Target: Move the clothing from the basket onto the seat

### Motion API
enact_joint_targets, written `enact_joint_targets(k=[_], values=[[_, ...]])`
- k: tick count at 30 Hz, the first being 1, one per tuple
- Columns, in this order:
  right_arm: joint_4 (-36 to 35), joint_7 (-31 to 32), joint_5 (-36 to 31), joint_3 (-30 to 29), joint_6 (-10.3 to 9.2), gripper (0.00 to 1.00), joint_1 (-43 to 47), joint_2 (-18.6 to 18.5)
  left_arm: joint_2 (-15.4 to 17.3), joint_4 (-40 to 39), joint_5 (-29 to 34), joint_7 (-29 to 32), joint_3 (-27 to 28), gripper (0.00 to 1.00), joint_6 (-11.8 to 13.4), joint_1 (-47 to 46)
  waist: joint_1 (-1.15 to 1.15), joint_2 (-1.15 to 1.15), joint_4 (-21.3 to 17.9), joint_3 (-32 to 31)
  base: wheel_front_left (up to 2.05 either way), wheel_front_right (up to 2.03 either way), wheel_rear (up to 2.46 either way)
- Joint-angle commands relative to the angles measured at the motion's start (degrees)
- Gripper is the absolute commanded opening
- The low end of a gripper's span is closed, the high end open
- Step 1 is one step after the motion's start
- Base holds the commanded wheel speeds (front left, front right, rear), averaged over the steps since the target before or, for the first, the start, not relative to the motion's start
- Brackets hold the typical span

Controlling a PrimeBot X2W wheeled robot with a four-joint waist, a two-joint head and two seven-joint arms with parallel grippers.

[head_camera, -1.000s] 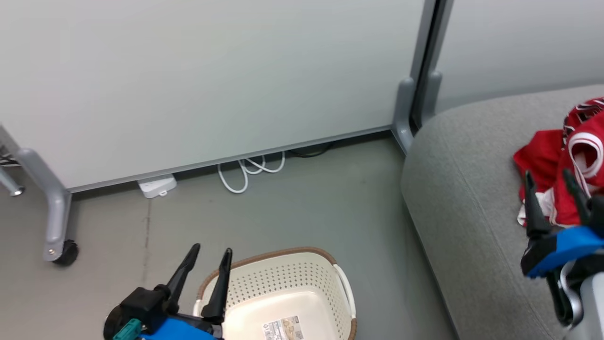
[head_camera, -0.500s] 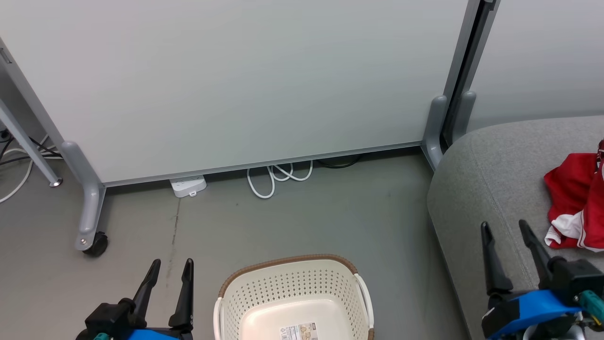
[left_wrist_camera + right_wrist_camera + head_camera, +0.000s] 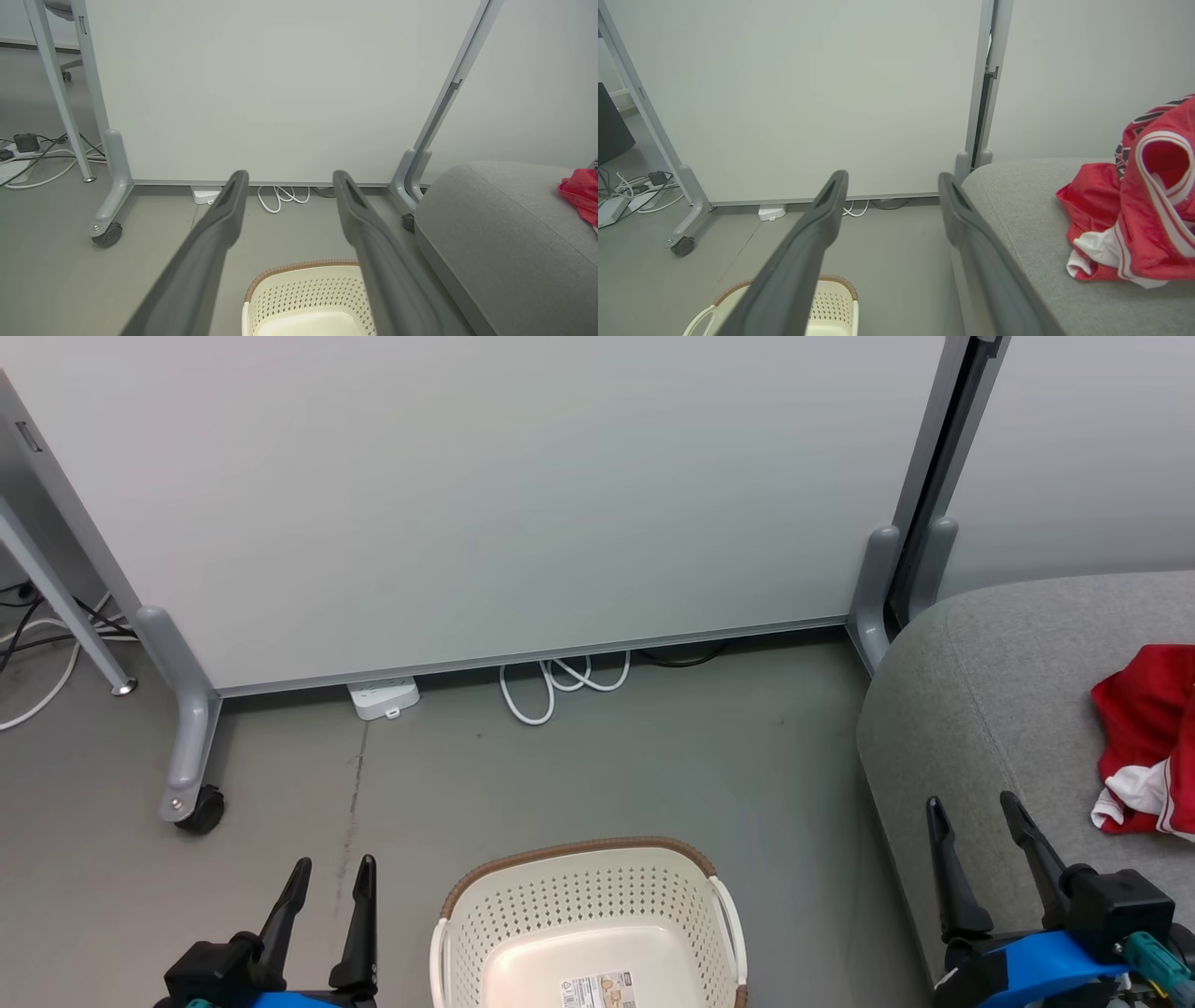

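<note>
The red clothing (image 3: 1146, 737) with white trim lies in a heap on the grey seat (image 3: 971, 709) at the right; the right wrist view shows the clothing (image 3: 1143, 219) with dark lettering at its top. The cream basket (image 3: 588, 933) stands on the floor at bottom centre, its inside holding just a label. My left gripper (image 3: 331, 873) is open to the left of the basket, nothing between its fingers. My right gripper (image 3: 976, 807) is open over the seat's left edge, left of the clothing and apart from it.
A white partition panel (image 3: 523, 495) on grey castor legs (image 3: 191, 747) closes off the back. A white power strip (image 3: 383, 697) and a coiled white cable (image 3: 555, 683) lie at its foot. More cables (image 3: 37, 653) trail at the far left. Grey floor (image 3: 597, 765) surrounds the basket.
The camera has swung left, so the seat and clothing slid rightward. My right gripper has drawn back from the clothing to the seat's left edge. Both grippers sit lower in view.
</note>
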Motion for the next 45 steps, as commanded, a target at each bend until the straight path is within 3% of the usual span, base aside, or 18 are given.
enact_joint_targets(k=[1,9,10,21,45], values=[[-0.2,0.2,0.0,0.1,-0.02,1.0,0.6,0.3,0.2,0.0,-0.1,-0.2,0.0,1.0,-0.2,0.3,0.0,0.0,0.1,0.0,0.0,0.0,0.0],[0.9,0.0,0.3,0.6,-0.02,1.0,-0.3,0.4,0.4,0.4,-0.5,-0.2,-0.8,1.0,-0.2,0.6,0.0,0.0,0.2,0.2,0.0,0.0,0.0],[0.9,0.2,0.0,0.6,0.0,0.0,-0.2,0.3,0.0,0.4,-0.4,0.0,-0.7,0.0,0.0,0.0,0.0,0.0,0.2,0.2,0.0,0.0,0.0],[6.4,0.8,0.6,0.5,0.0,0.0,1.0,0.4,-1.4,4.9,-1.2,0.5,-0.6,0.0,0.0,2.5,0.0,0.0,0.2,0.3,0.0,0.0,0.0],[8.5,3.3,27.5,-0.6,0.0,0.0,-2.2,0.4,-1.6,1.6,-23.5,6.9,3.3,0.0,0.0,0.7,0.0,0.0,0.1,0.5,0.0,0.0,0.0]])
